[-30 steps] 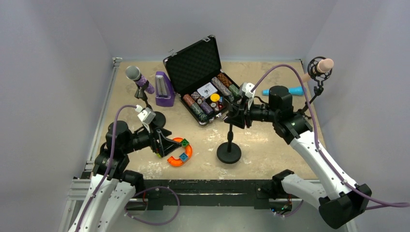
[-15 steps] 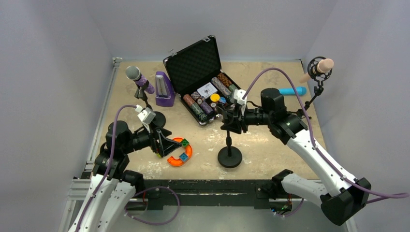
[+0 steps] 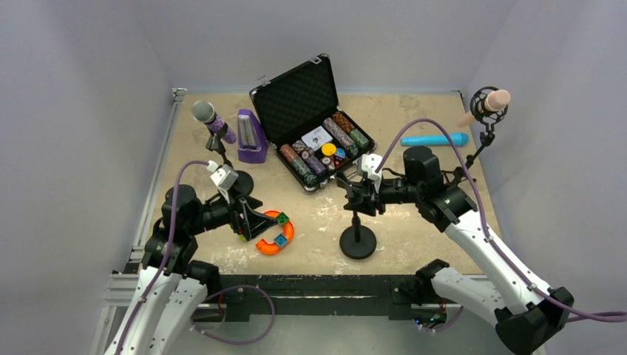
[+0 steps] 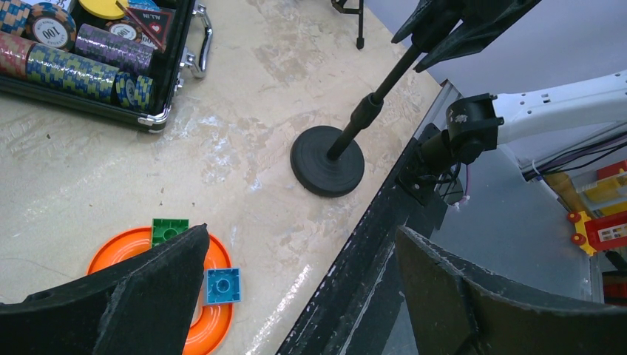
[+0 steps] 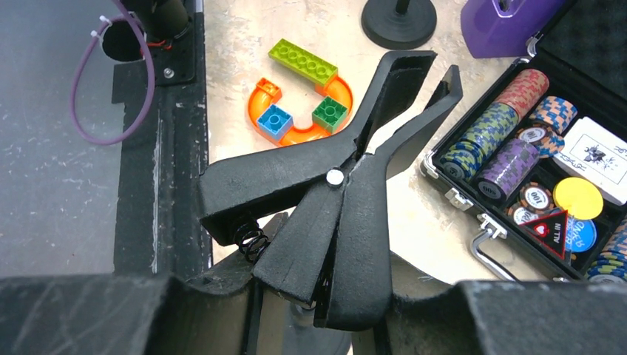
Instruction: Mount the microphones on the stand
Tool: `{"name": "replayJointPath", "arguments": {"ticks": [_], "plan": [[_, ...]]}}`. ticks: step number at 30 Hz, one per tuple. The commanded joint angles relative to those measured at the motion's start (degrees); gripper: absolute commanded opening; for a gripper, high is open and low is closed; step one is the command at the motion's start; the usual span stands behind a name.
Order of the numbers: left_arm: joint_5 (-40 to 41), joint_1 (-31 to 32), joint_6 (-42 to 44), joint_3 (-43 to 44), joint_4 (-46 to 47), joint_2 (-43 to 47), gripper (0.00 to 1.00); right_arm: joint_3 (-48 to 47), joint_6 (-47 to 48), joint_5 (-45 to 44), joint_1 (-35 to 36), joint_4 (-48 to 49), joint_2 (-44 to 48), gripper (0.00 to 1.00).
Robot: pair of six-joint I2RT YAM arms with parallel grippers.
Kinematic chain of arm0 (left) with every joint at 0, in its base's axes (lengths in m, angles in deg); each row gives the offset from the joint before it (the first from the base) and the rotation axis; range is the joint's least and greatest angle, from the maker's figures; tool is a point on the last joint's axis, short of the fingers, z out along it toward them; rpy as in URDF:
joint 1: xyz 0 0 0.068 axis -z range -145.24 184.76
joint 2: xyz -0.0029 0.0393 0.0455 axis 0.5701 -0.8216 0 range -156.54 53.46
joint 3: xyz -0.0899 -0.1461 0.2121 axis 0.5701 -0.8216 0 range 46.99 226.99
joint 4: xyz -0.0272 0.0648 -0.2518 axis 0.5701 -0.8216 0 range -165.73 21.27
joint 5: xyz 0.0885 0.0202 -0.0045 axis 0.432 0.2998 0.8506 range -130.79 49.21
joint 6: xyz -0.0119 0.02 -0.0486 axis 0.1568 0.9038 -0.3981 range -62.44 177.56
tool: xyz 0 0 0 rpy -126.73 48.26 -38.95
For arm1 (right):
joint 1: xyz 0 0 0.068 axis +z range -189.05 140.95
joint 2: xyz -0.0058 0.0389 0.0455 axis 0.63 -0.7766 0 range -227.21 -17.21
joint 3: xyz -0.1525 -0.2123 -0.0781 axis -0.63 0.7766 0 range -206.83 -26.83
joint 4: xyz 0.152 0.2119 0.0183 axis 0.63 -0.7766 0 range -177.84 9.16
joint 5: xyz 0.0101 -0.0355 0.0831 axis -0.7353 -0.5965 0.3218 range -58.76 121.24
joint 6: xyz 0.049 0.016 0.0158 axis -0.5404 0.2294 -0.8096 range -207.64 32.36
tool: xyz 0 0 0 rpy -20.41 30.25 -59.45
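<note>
The glittery purple microphone (image 3: 212,118) sits in a stand at the back left. The pale pink microphone (image 3: 494,100) sits in a shock-mount stand at the far right. The cyan-blue microphone (image 3: 436,139) lies on the table behind the right arm. My right gripper (image 3: 364,194) is shut on the black spring clip (image 5: 347,185) at the top of a third stand, whose round base (image 3: 358,243) rests near the table's front edge; that base also shows in the left wrist view (image 4: 327,160). My left gripper (image 3: 251,220) is open and empty, raised above the table near an orange ring.
An open black case of poker chips (image 3: 310,126) stands at the back centre, with a purple metronome-shaped box (image 3: 251,137) to its left. An orange ring with toy bricks (image 3: 273,235) lies near the front. The table's front rail (image 4: 370,251) is just beside the stand base.
My right gripper has drawn the clip stand toward the front edge and slightly right. The left arm has not moved.
</note>
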Motion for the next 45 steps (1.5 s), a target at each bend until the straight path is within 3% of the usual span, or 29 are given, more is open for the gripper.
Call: {"name": "replayJointPath", "arguments": {"ticks": [1, 27, 33, 37, 45], "plan": [[-0.68, 0.2, 1.06, -0.31, 2.36, 0.0, 0.99, 1.19, 4.34, 0.82, 0.17, -2.75, 2.31, 0.23], [-0.8, 0.15, 0.89, -0.4, 2.58, -0.09, 0.99, 3.56, 16.65, 5.33, -3.99, -15.18, 7.71, 0.5], [-0.8, 0.19, 0.89, -0.4, 2.58, -0.01, 0.99, 2.46, 21.17, 8.42, -6.67, -19.76, 8.79, 0.6], [-0.96, 0.2, 0.89, -0.39, 2.66, 0.01, 0.99, 1.2, 26.55, 11.84, -9.63, -25.36, 9.7, 0.79], [-1.15, 0.2, 0.8, -0.4, 2.76, 0.18, 0.99, -0.46, 31.26, 12.74, -15.3, -29.69, 11.93, 0.85]]}}
